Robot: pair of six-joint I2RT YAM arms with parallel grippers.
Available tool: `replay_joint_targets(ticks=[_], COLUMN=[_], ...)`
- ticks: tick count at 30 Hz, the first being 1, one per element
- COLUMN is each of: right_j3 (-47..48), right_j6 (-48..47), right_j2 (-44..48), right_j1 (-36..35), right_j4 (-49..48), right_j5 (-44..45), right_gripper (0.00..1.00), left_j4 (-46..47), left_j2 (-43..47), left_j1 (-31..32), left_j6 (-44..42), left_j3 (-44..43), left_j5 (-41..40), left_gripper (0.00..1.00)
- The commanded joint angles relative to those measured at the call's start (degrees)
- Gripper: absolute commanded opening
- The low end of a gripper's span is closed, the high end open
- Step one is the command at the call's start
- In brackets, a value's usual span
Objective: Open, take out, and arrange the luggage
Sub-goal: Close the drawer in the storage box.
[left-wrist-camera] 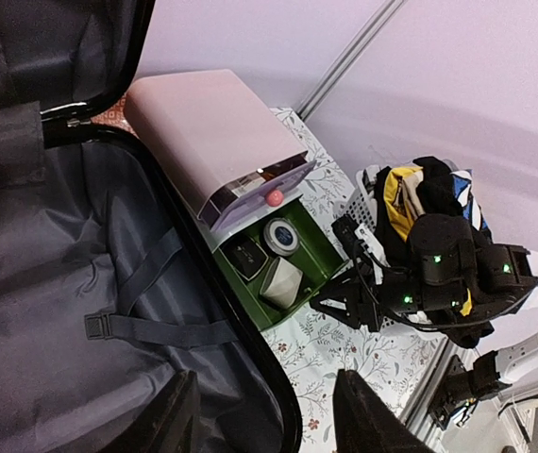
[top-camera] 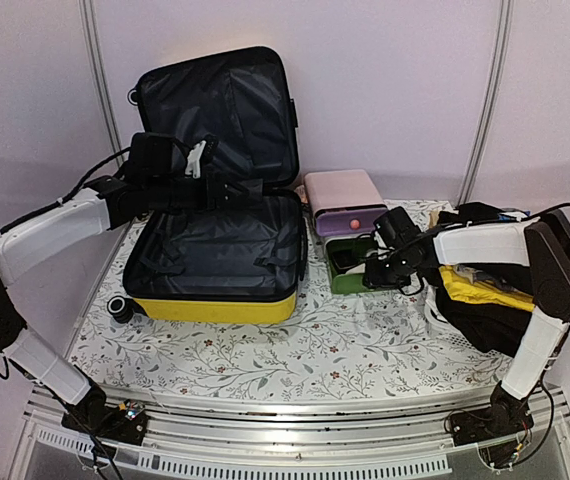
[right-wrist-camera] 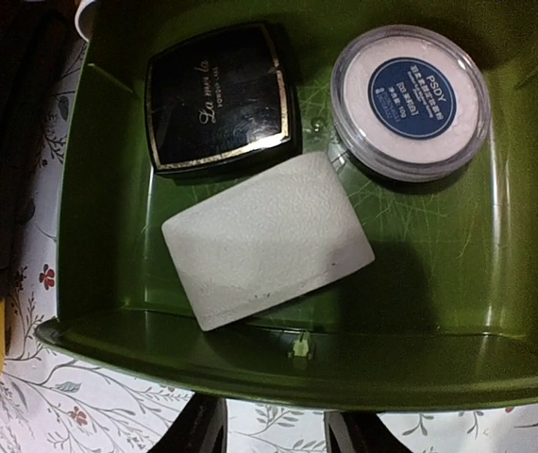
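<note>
Luggage point(top-camera: 215, 305) open on left of table point(top-camera: 265, 355), lid point(top-camera: 220, 110) propped up, lining point(top-camera: 215, 250) seemingly bare | drawer box point(top-camera: 343, 190) just beside it, clothes pile point(top-camera: 475, 285) further right, arranging judged unfinished | left gripper point(left-wrist-camera: 261, 396) jaws apart over luggage | right gripper point(right-wrist-camera: 274, 427) jaws apart at green drawer point(right-wrist-camera: 250, 373)

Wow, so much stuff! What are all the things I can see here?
luggage: one, yellow, black lining, open, table's left
box: one, pink, right of the luggage
drawer: one, green, pulled out of the box
compact: one, black, in the drawer
jar: one, white and blue, in the drawer
pad: one, white, in the drawer
clothes: one pile, black and yellow, far right
tablecloth: one, floral, under the luggage
left pincer: one, black, open over the luggage
right pincer: one, black, open at the drawer's front
</note>
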State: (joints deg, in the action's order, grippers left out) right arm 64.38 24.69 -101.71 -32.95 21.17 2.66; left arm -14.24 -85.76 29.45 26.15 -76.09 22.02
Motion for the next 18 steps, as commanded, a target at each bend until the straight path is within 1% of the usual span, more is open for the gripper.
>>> replay_joint_targets(ticks=[1,4,6,10,18], right_j3=[-1.58,-5.07,-6.12,-4.90,-3.42], right_j6=[-0.81,-3.63,-5.56,-8.33,-9.63], right_j2=[-0.80,0.47,0.57,-1.73,-6.06], right_j1=[0.08,0.17,0.44,1.81,3.53], right_j4=[-8.43,-17.37,-21.35,-25.71,-35.07], right_j5=[5.36,6.92,8.34,7.96,6.64], right_gripper=[0.36,0.36,0.35,0.35,0.35], left_j4=[-0.61,-0.72,-0.91,-1.32,-1.67], left_j2=[0.77,1.26,1.52,2.02,2.33], left_j1=[-0.54,-0.53,-0.61,-0.61,-0.70], left_j6=[-0.75,-0.92,-1.01,-1.06,-1.28], left_j3=[-0.84,-0.46,-0.52,-0.37,-0.01], left_j5=[0.21,-0.42,-0.49,-0.97,-1.41], left_gripper=[0.50,0.50,0.50,0.50,0.50])
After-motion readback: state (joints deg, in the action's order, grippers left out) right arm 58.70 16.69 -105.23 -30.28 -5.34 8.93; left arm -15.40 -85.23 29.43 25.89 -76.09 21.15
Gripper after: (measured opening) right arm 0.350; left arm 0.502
